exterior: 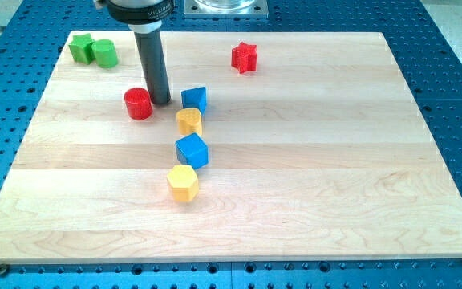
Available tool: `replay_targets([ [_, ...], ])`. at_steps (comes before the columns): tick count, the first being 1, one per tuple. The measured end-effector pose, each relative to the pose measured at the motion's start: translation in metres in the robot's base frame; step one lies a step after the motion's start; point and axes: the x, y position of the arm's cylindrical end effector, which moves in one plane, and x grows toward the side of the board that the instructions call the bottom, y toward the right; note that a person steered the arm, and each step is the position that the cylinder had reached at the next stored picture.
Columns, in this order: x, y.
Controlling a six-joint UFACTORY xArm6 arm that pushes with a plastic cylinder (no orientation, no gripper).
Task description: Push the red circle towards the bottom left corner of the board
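The red circle (138,103) is a short red cylinder on the wooden board (311,185), in the upper left part. My tip (161,102) stands right beside it on its right side, touching or nearly touching it. The dark rod rises from there to the view's top. A blue block (194,99) lies just to the right of my tip.
A yellow block (189,121), a blue cube (192,151) and a yellow hexagon (183,183) run in a line below the blue block. Two green blocks (92,50) sit at the top left corner. A red star (245,57) lies near the top middle.
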Motion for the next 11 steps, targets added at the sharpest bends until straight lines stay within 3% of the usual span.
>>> replay_targets([
  [3, -0.001, -0.005],
  [5, 0.070, -0.067],
  [6, 0.046, -0.028],
  [7, 0.107, -0.089],
  [8, 0.166, -0.103],
  [9, 0.126, -0.093],
  [10, 0.134, -0.143],
  [11, 0.159, -0.153],
])
